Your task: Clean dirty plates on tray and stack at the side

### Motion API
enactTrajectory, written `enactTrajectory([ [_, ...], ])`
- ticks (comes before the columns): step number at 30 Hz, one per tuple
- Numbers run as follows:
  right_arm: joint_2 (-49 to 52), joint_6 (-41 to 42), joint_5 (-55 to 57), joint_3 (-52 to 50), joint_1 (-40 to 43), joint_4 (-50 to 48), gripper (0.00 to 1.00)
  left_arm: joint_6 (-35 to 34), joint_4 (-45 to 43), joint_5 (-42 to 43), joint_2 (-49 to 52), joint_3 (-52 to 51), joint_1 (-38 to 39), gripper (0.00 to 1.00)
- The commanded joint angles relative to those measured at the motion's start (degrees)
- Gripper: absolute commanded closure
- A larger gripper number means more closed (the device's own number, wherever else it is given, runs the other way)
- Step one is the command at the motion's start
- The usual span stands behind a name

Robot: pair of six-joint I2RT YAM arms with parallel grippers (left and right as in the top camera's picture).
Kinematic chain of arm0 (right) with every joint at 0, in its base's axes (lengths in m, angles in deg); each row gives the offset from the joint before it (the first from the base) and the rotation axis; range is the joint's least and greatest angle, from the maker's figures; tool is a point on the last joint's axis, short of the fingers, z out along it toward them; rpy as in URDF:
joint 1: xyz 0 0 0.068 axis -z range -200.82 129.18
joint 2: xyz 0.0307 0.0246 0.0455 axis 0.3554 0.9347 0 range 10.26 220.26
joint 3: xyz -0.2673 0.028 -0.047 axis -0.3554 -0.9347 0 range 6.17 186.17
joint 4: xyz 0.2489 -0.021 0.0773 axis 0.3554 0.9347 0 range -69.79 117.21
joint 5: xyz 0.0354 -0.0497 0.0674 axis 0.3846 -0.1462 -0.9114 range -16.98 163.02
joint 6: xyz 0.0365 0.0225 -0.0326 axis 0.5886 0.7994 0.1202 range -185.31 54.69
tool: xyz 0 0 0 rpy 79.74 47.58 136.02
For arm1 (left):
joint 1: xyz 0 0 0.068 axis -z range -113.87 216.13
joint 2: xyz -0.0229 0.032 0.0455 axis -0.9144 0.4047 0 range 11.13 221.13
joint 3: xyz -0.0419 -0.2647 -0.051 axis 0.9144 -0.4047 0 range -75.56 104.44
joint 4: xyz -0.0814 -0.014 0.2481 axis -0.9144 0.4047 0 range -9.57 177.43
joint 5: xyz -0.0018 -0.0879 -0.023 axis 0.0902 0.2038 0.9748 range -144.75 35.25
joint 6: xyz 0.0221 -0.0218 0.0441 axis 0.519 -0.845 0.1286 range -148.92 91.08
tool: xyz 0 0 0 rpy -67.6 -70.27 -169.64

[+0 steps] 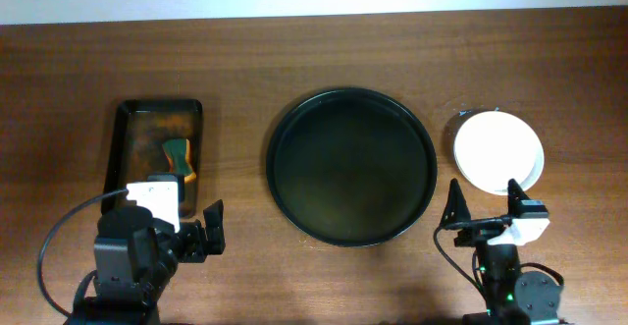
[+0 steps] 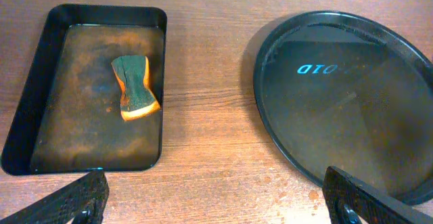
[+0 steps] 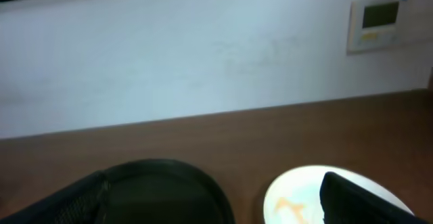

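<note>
The large round black tray (image 1: 351,168) lies in the middle of the table with nothing on it; it also shows in the left wrist view (image 2: 352,95) and, blurred, in the right wrist view (image 3: 169,190). The plates (image 1: 497,151) are stacked to its right, white one on top, with a pale rim showing beneath. The top plate (image 3: 294,197) has a faint orange smear. My left gripper (image 1: 186,232) (image 2: 216,204) is open and empty over bare wood. My right gripper (image 1: 484,202) (image 3: 216,200) is open and empty, just in front of the stack.
A rectangular dark rusty-brown tray (image 1: 132,138) (image 2: 74,136) stands at the left and holds a green and orange sponge (image 1: 178,158) (image 2: 135,87). Orange specks dot the wood by the round tray's near-left rim. A pale wall runs behind the table.
</note>
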Motion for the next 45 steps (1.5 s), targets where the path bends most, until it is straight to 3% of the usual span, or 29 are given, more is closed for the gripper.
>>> enactTrajectory([
  [1,-0.61,-6.45,-4.83,-4.59,1.66,-3.39,0.01,0.5,-0.31,-0.59,-0.31,-0.31,-0.17,0.01],
  [3,-0.61,-10.21,-8.35,-7.67,2.6,-2.45,0.01,0.5,-0.22,-0.59,-0.31,-0.31,-0.17,0.01],
  [9,-0.61,-9.97,-4.98,-8.79,2.78,-2.93,0.01,0.5,-0.11,-0.61,-0.31,-0.31,-0.17,0.01],
  [12,-0.61,-10.01,-3.41,-8.79,2.78,-9.4,0.01,0.5,-0.11,-0.59,-0.31,-0.31,-0.17,0.01],
  [16,-0.61,-9.07,-3.65,-8.81,2.75,-2.4,0.01,0.5,-0.11,-0.59,-0.31,-0.31,-0.17,0.01],
  [35,-0.59,-9.57,-3.61,-8.81,2.75,-2.47,0.01,0.74,0.26,-2.12,-0.31,-0.37,-0.2,0.01],
  [38,-0.59,-9.57,-3.61,-8.81,2.75,-2.45,0.01,0.72,-6.93,-4.07,-7.26,-8.31,-1.88,0.01],
  [42,-0.59,-9.6,-3.61,-8.81,2.75,-2.45,0.01,0.68,-25.38,0.07,-25.22,-29.03,-5.22,0.01],
  [45,-0.59,-9.57,-3.61,-8.81,2.75,-2.47,0.01,0.68,-38.1,-0.85,-32.63,-38.91,-5.46,0.01],
])
